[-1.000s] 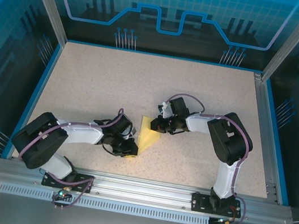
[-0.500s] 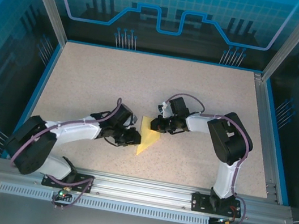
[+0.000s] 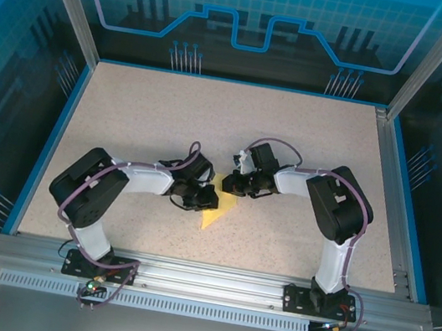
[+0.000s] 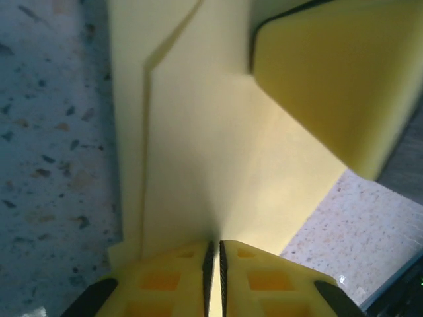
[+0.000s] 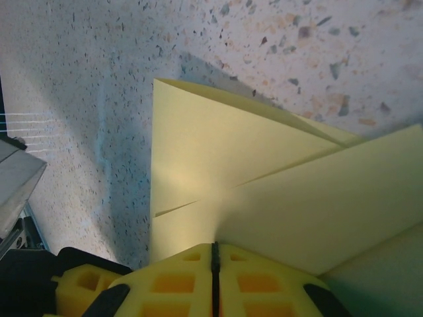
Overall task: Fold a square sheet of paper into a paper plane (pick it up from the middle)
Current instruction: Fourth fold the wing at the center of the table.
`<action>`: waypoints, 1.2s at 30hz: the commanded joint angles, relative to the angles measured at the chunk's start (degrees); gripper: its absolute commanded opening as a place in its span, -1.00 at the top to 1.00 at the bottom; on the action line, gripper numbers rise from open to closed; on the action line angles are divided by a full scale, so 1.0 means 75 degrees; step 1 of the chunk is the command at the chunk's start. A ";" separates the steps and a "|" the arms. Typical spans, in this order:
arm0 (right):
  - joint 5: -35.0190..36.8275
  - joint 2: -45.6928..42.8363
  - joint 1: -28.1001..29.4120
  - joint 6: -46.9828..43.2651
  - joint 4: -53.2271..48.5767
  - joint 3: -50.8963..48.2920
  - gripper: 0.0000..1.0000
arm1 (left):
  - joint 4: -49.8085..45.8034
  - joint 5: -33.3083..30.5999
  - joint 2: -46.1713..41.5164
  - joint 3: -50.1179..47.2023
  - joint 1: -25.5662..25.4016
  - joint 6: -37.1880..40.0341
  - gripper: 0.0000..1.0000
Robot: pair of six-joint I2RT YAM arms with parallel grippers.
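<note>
Top camera: high, behind near edge, looking down over whole table (image 3: 144,119). Wrist cameras: very close, low, facing paper (image 3: 217,212) from opposite sides. All share paper.

The square sheet of paper (image 3: 219,209) is plain yellow and partly folded. From above it looks like a narrow wedge with its tip pointing at the near edge of the desk (image 3: 144,119), and it sits about midway across the desk. Close up, flat layers overlap, with straight creases and slanted flap edges. Both pincers are nearly shut, with their tips down on top of the paper.
</note>
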 commanded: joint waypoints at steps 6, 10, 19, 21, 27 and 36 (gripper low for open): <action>0.1164 0.0351 -0.0043 -0.0080 -0.0993 0.0230 0.80 | -0.0169 -0.0629 0.0377 -0.0485 0.0012 0.0099 0.82; 0.1288 0.0331 -0.0209 -0.0065 -0.0992 0.0433 0.79 | 0.0023 -0.0612 0.0234 -0.0861 0.0022 0.0085 0.82; 0.1281 0.0417 -0.0722 -0.0171 -0.1058 0.0947 0.79 | -0.0009 -0.0552 0.0175 -0.0983 0.0024 0.0246 0.82; 0.1345 0.0469 -0.0802 -0.0208 -0.1090 0.1036 0.78 | 0.0008 -0.0530 0.0170 -0.0994 0.0022 0.0256 0.82; 0.1167 0.0388 -0.0994 -0.0278 -0.1271 0.1320 0.76 | 0.0072 -0.0472 0.0177 -0.1027 0.0023 0.0280 0.83; 0.0752 -0.0531 -0.0505 -0.0313 -0.1255 0.1057 0.75 | 0.0164 -0.0357 0.0235 -0.1053 0.0011 0.0280 0.82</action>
